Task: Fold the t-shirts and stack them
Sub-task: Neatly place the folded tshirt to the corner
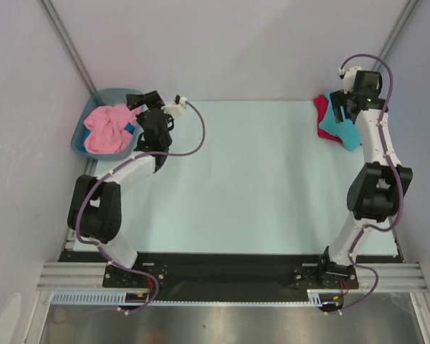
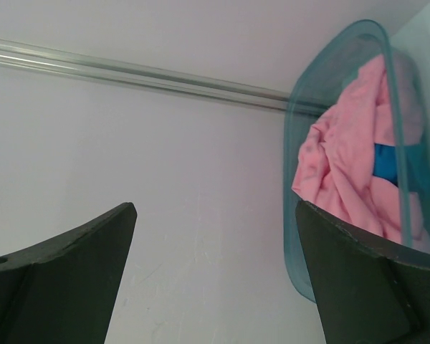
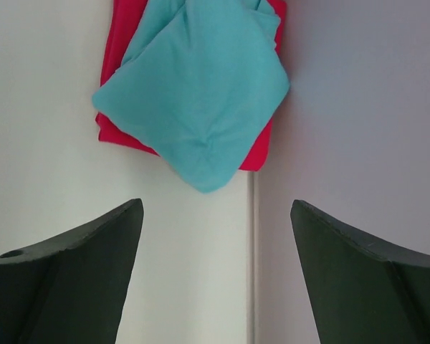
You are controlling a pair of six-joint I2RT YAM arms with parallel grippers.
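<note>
A crumpled pink t-shirt [image 1: 106,130] [image 2: 344,158] fills the grey-blue tub [image 1: 113,93] [image 2: 290,143] at the back left. My left gripper [image 1: 137,109] [image 2: 215,208] hangs open just right of the tub's rim, with nothing between its fingers. At the back right, a folded turquoise t-shirt [image 1: 342,127] [image 3: 201,93] lies skewed on top of a folded crimson t-shirt [image 1: 321,118] [image 3: 118,43]. Above that stack my right gripper [image 1: 342,107] [image 3: 216,204] is open and empty, clear of the cloth.
A patch of blue [image 2: 387,161] shows under the pink cloth in the tub. The stack lies against the right wall [image 3: 358,107], at the table's edge. Grey walls close in the back and both sides of the pale table [image 1: 251,172].
</note>
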